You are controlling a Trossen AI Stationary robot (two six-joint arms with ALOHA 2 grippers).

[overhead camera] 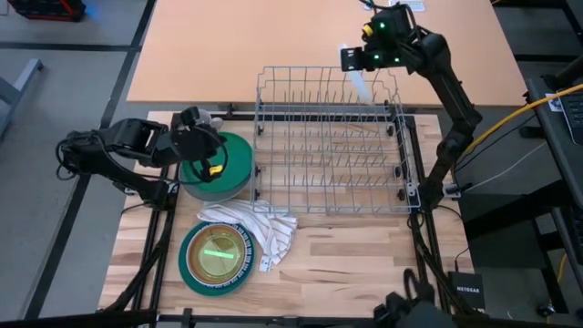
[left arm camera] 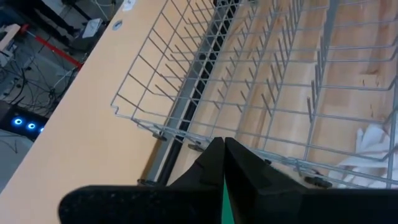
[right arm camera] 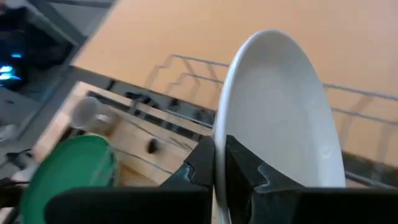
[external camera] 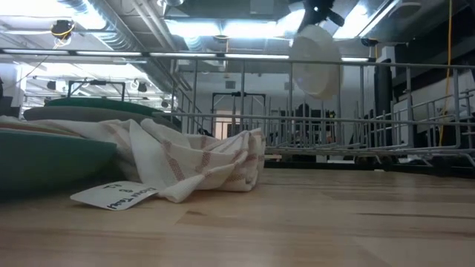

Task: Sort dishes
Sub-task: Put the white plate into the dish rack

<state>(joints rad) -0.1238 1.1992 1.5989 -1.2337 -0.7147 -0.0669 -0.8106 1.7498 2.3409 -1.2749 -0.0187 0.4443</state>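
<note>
Wood table (overhead camera: 364, 264), open space right of cloth (overhead camera: 260, 228). Right gripper (overhead camera: 357, 64) clamped on white plate (right arm camera: 280, 112), held edge-up over rack (overhead camera: 332, 150) far edge. Left gripper (overhead camera: 211, 157) closed above green plate (overhead camera: 239, 155) on stack beside rack.

The right tool (right arm camera: 219, 163) pinches the rim of a white plate (right arm camera: 280, 112), its two dark fingers (right arm camera: 200, 165) closed on the edge. The plate stands on edge above the wire rack (right arm camera: 186, 68). A green plate (right arm camera: 71, 171) lies off to one side, beside the wooden counter (right arm camera: 99, 102).
</note>
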